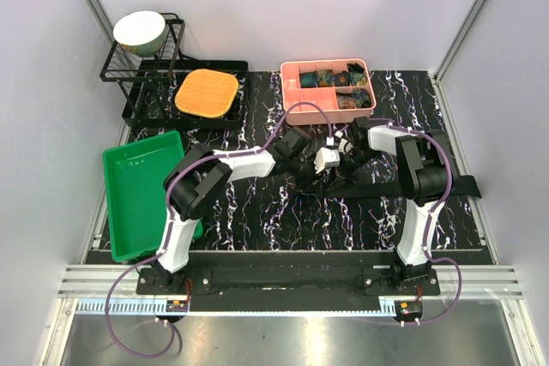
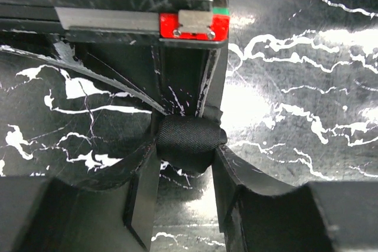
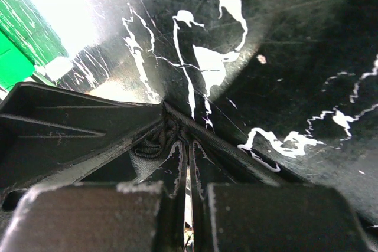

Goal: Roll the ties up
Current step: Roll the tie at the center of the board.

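A black tie lies on the marbled mat, its free length (image 1: 459, 184) running out to the right past the right arm. Its near end is wound into a small roll (image 2: 189, 140) at the middle of the mat, where both grippers meet. My left gripper (image 2: 188, 163) is shut on that roll, one finger on each side. My right gripper (image 3: 189, 146) faces it, jaws almost together, pinching the tie's fabric right beside the coil (image 3: 150, 146). In the top view the left gripper (image 1: 311, 165) and the right gripper (image 1: 343, 153) nearly touch.
A pink tray (image 1: 287, 83) holding several rolled patterned ties (image 1: 334, 87) stands just behind the grippers. A green bin (image 1: 129, 203) sits at the left. An orange pad (image 1: 206, 93) on a black tray and a bowl (image 1: 140, 32) on a wire rack are back left.
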Available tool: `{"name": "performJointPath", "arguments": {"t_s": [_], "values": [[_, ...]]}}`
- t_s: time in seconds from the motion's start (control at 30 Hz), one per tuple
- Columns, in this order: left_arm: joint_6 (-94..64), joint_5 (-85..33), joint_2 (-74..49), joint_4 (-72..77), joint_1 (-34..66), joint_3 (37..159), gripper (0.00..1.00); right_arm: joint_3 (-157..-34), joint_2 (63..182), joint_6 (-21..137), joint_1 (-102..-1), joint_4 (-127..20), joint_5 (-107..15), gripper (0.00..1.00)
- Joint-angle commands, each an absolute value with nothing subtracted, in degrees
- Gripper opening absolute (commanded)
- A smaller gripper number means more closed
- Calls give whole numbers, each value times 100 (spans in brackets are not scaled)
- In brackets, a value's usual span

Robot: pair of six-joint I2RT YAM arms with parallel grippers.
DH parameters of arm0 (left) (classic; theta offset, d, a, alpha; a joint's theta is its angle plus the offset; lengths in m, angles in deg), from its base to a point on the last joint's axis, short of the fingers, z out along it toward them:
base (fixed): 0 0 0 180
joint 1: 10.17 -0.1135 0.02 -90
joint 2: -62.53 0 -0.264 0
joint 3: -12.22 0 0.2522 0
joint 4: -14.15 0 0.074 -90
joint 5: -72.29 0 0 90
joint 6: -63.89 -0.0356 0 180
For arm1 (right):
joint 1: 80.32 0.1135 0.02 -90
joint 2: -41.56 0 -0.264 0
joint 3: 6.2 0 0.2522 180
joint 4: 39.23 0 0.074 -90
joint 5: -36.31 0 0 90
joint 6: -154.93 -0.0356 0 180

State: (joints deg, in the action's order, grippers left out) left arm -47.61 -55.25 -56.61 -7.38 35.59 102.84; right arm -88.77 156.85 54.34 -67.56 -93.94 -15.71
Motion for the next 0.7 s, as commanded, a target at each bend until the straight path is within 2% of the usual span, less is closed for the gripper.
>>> {"name": "performJointPath", "arguments": {"t_s": [0.0, 0.2, 0.37, 0.53, 0.57, 0.67], "values": [[-4387, -6218, -5938, 258, 3756, 10236, 42, -8667, 16118, 5552, -6634, -8744, -2697, 0], [-4421, -6333, -5973, 408, 3764, 9929, 46, -8640, 16153, 5526, -6643, -8683, -2504, 0], [-4992, -5455, -5938, 74, 3869, 9875, 47, -8640, 16241, 5465, -6643, -8604, -2284, 0], [-5327, -5260, -5999, -409, 3879, 9972, 30, -8632, 16241, 5429, -6634, -8569, -2275, 0], [-5336, -5226, -5991, -436, 3887, 9955, 30, -8614, 16232, 5412, -6634, -8543, -2223, 0], [-5283, -4989, -5982, -533, 3940, 9937, 37, -8561, 16206, 5307, -6634, -8393, -2109, 0]]}}
